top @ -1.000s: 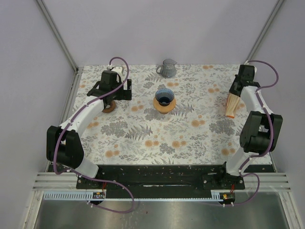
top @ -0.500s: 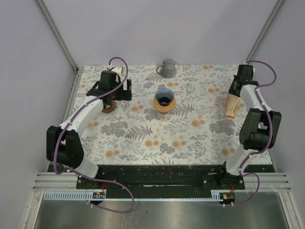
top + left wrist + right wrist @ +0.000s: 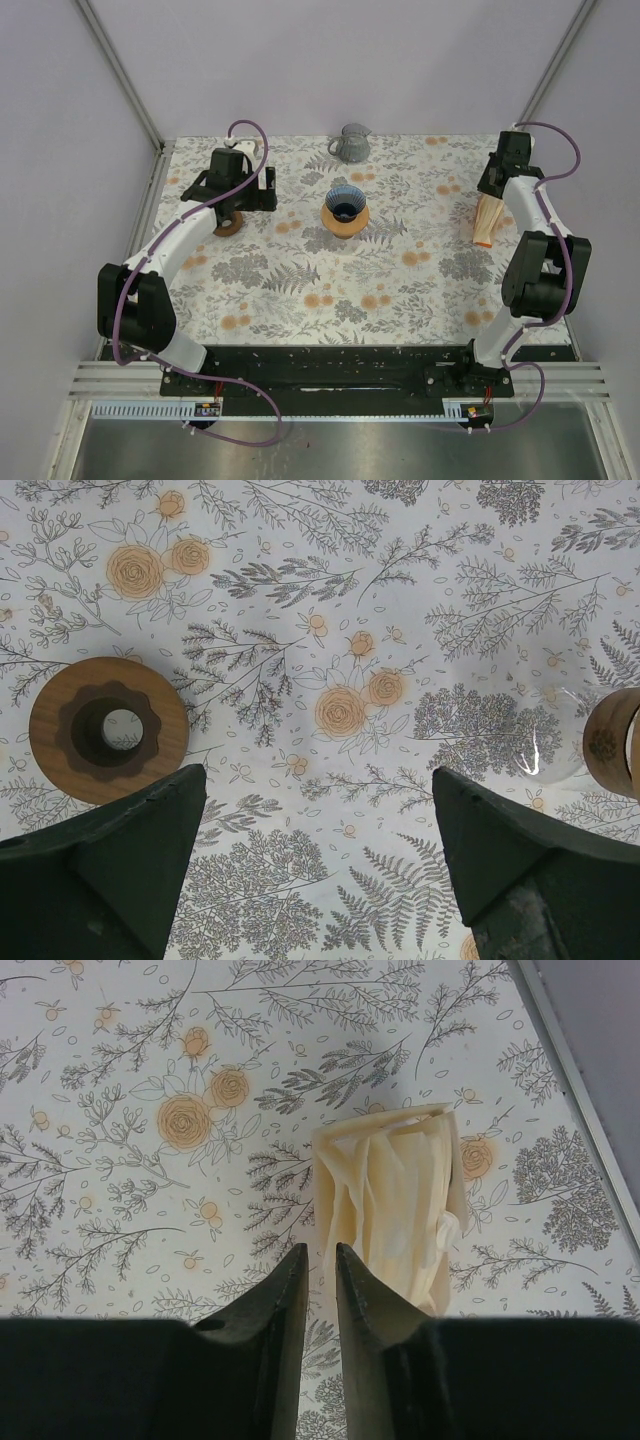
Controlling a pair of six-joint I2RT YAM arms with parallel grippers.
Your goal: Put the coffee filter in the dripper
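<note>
Hovering over the coffee filter [image 3: 390, 1210], the right hand [image 3: 320, 1252] has its jaws nearly pressed together by the counter's [image 3: 300, 270] right side. The dripper [image 3: 345, 212] stands well apart, mid-counter. The left hand [image 3: 318, 775] hovers spread wide, holding nothing. If gripped by only 1 thin edge, the filter could slip or crumple when carried.

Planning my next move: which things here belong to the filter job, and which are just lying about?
For the job: coffee filter, dripper, right gripper with its jaws above the filter.
Lying about: wooden ring, grey mug.
</note>
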